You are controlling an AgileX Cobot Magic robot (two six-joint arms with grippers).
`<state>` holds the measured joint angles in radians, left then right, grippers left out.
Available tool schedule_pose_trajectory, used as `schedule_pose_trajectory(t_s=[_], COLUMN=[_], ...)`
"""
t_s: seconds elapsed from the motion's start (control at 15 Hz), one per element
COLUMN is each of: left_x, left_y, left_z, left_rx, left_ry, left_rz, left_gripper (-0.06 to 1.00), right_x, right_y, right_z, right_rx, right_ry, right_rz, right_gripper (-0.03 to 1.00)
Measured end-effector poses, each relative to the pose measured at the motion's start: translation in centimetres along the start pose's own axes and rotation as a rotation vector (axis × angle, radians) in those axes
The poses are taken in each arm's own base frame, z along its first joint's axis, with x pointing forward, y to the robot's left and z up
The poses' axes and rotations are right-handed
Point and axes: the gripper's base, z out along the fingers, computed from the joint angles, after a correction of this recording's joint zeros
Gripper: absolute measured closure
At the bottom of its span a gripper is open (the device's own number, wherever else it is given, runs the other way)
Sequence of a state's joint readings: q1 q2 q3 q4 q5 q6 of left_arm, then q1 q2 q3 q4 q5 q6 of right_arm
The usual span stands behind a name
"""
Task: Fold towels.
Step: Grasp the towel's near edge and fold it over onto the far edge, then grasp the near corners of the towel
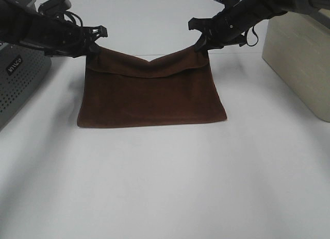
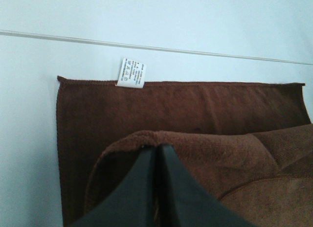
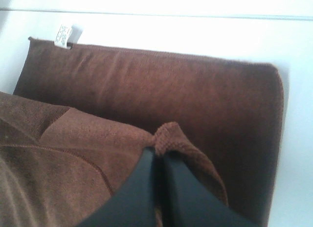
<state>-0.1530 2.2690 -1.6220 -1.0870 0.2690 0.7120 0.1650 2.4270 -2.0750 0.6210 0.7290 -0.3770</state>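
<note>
Left pincer (image 1: 96,45) closed tight, far-left corner of towel (image 1: 152,102) pinched. Right pincer (image 1: 199,47) closed tight, far-right corner pinched. Far edge lifted, middle sagging; remainder laid flat on bench (image 1: 165,187).

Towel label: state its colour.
White with small dark print; the label shows best in the left wrist view.

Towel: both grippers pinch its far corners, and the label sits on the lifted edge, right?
No. The label is on the flat edge opposite the lifted one, as the left wrist view shows. The left gripper and right gripper do pinch the towel's far corners.
</note>
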Motion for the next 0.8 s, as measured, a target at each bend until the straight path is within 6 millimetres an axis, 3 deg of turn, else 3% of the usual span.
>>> schedule_pose_trajectory(t_s=[0.33, 0.4, 0.47, 0.67, 0.8], left_x=[0.4, 0.3, 0.2, 0.0, -0.1], left_y=[1.3, 1.2, 1.1, 1.1, 0.7], left_z=[3.5, 3.6, 3.6, 3.6, 3.2], left_rx=[-0.021, -0.011, -0.007, -0.006, 0.015], left_ry=[-0.018, -0.013, -0.017, -0.020, -0.001], left_rz=[0.000, 0.001, 0.002, 0.009, 0.037], left_gripper=[0.93, 0.87, 0.77, 0.23, 0.11], right_x=[0.2, 0.3, 0.3, 0.1, 0.1], right_y=[-3.0, -3.2, -3.2, -3.2, -2.9], right_z=[2.3, 2.7, 2.7, 2.3, 1.3], right_rx=[0.066, 0.071, 0.073, 0.090, 0.111], right_ry=[-0.045, -0.044, -0.048, -0.048, 0.009], right_rz=[0.008, 0.009, 0.009, -0.016, -0.069], right_gripper=[0.97, 0.91, 0.79, 0.18, 0.07])
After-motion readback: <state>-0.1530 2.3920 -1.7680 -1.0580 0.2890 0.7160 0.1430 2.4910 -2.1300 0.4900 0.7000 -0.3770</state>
